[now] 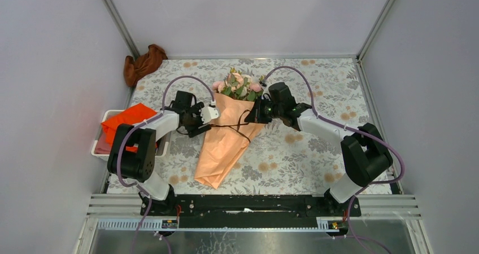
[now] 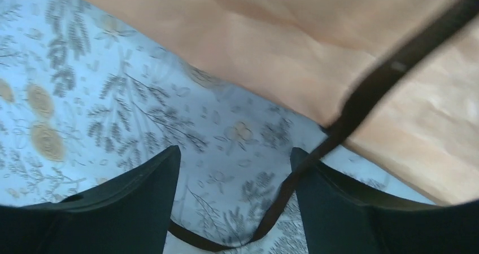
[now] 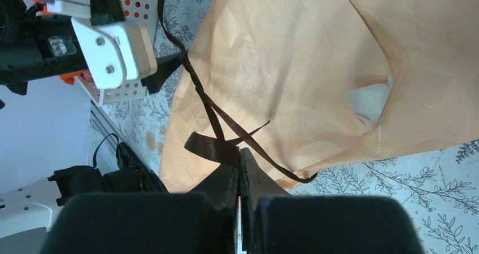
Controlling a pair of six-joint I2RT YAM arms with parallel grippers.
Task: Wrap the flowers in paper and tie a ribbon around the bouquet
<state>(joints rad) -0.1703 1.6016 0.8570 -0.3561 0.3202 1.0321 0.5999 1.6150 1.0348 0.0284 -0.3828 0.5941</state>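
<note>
The bouquet (image 1: pixel 226 138) lies across the middle of the table as a peach paper (image 1: pixel 217 158) cone, with the pink flowers (image 1: pixel 240 84) at its far end. The dark ribbon (image 1: pixel 234 128) crosses the cone. My left gripper (image 1: pixel 202 120) is at the cone's left edge and open. In the left wrist view the ribbon (image 2: pixel 367 90) trails slack between its fingers (image 2: pixel 135 203), coming off the paper (image 2: pixel 282 45). My right gripper (image 1: pixel 251 112) is at the cone's right edge. In the right wrist view this gripper (image 3: pixel 240 158) is shut on the ribbon (image 3: pixel 212 147), over the paper (image 3: pixel 294 56).
A white basket (image 1: pixel 96 149) holding a bright orange cloth (image 1: pixel 127 118) stands at the table's left edge, close behind the left arm. A brown cloth (image 1: pixel 144 62) lies in the back left corner. Grey walls enclose the floral tablecloth (image 1: pixel 316 84) on three sides.
</note>
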